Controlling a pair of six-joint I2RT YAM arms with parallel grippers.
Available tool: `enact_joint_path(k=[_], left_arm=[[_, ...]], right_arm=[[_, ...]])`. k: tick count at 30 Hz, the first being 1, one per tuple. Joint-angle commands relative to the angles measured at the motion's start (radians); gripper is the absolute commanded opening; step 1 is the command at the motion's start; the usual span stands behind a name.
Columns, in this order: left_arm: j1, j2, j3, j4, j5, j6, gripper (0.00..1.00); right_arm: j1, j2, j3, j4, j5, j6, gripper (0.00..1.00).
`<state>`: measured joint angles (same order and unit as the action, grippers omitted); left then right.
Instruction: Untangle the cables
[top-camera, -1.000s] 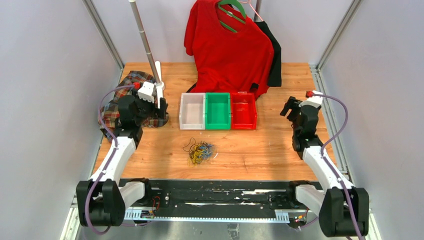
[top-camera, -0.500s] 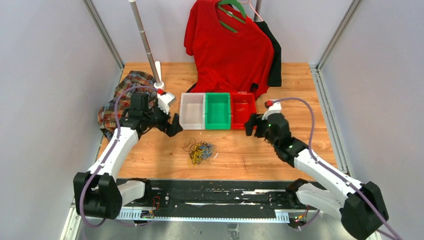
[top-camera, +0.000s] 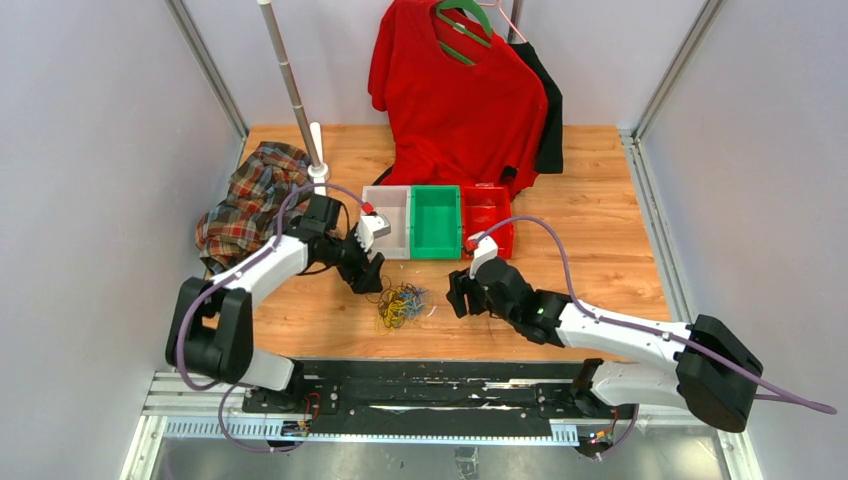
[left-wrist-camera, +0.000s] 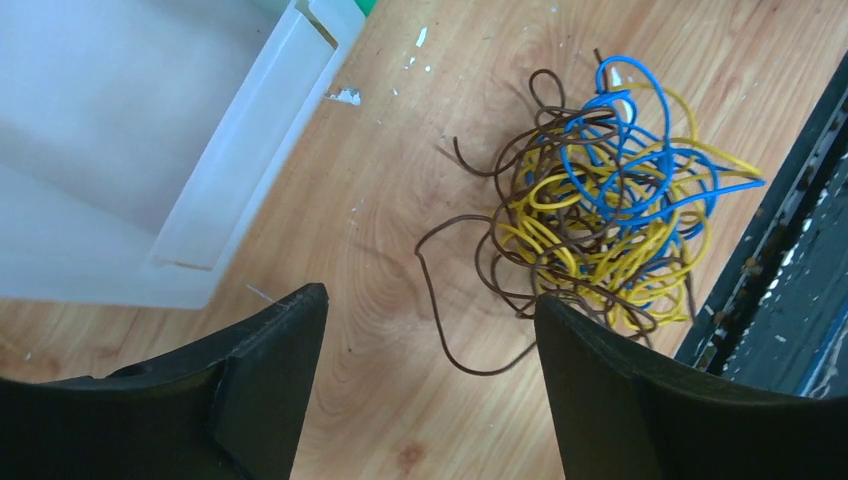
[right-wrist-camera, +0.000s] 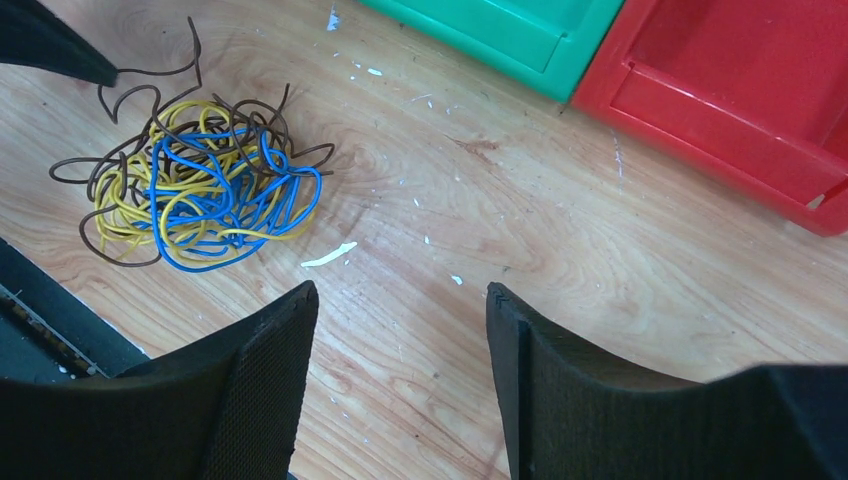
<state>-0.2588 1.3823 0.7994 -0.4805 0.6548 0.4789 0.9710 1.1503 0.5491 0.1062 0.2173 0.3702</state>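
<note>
Cables (top-camera: 400, 303), one tangle, btwn left gripper (top-camera: 371, 279) & right gripper (top-camera: 458, 298)

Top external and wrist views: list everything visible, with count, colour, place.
cables: one tangle, brown, yellow, blue, near-middle table between the hands
white bin: one, white, mid-table row's left
green bin: one, green, row's middle
red bin: one, red, row's right
red shirt: one, red, hanging at back
hanger: one, green, holding the shirt
black garment: one, black, behind the shirt
plaid cloth: one, multicoloured, table's far left
pole: one, grey, back left
table: one, wood-brown, underneath
left hand: one, black, open, left of cables
right hand: one, black, open, right of cables
</note>
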Motion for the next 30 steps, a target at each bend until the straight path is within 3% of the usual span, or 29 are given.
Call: enact_joint_path(k=[1,13,24,30], left_arm=[[-0.006,0.098,0.079,-0.036,0.047,0.099,0.77],[-0.008,0.182,0.106,0.017,0.129,0.112,0.67],[-0.009,0.209,0.149,-0.027,0.166,0.127,0.28],[-0.011,0.162,0.118,-0.027,0.187,0.120,0.23]], right_arm=[[0.015,0.003,0.018,0.033,-0.009,0.009,0.62],[0.015,0.022,0.032,0.029,-0.053,-0.007,0.59],[0.016,0.006,0.044,0.027,-0.071,-0.013,0.53],[0.015,-0.012,0.046,0.015,-0.070,-0.014,0.52]])
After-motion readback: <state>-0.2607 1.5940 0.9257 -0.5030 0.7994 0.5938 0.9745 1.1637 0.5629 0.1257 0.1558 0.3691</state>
